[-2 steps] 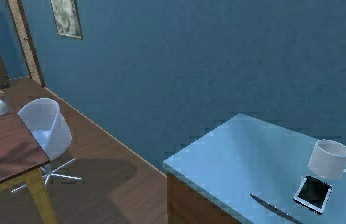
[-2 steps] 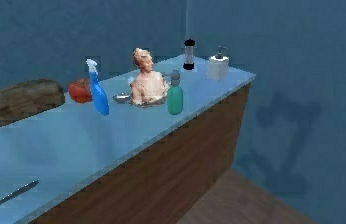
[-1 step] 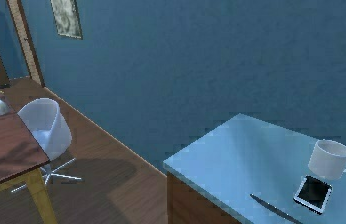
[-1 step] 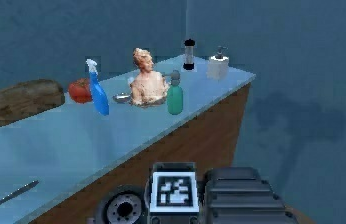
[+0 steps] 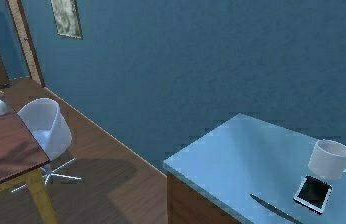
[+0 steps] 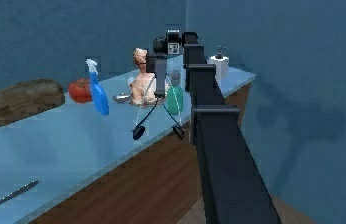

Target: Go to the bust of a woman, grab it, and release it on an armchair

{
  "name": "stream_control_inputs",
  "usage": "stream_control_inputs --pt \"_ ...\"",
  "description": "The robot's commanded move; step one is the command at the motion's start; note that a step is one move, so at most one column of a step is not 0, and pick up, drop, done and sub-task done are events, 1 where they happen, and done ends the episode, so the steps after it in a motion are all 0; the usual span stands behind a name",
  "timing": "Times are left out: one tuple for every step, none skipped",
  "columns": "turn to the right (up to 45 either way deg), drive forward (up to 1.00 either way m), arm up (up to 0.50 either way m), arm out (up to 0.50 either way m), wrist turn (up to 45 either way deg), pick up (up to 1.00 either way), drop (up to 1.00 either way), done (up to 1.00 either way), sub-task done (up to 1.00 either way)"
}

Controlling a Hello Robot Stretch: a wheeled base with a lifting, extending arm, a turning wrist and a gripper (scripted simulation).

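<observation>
Close by the fingers (image 6: 177, 129) stands the bust (image 6: 140, 76); whether held, I cannot tell.

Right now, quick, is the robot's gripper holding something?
Gripper: cannot be told. The bust sits on the table near it, so I can't say whether it holds anything.

Bust (image 6: 138, 88) on the tabletop (image 6: 71, 140), spray bottle (image 6: 97, 88) to its left (bread loaf (image 6: 21, 100) farther left), mug (image 5: 331, 157) behind phone (image 5: 313, 192)
</observation>
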Motion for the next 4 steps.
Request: stream_control_inputs --pt "0.0 0.0 0.0 0.0 45.0 0.0 0.0 0.0 0.0" --pt "0.0 0.0 0.0 0.0 45.0 0.0 0.0 0.0 0.0" --pt "0.0 0.0 0.0 0.0 45.0 0.0 0.0 0.0 0.0" --pt "0.0 0.0 0.0 0.0 12.0 0.0 0.0 0.0 0.0"
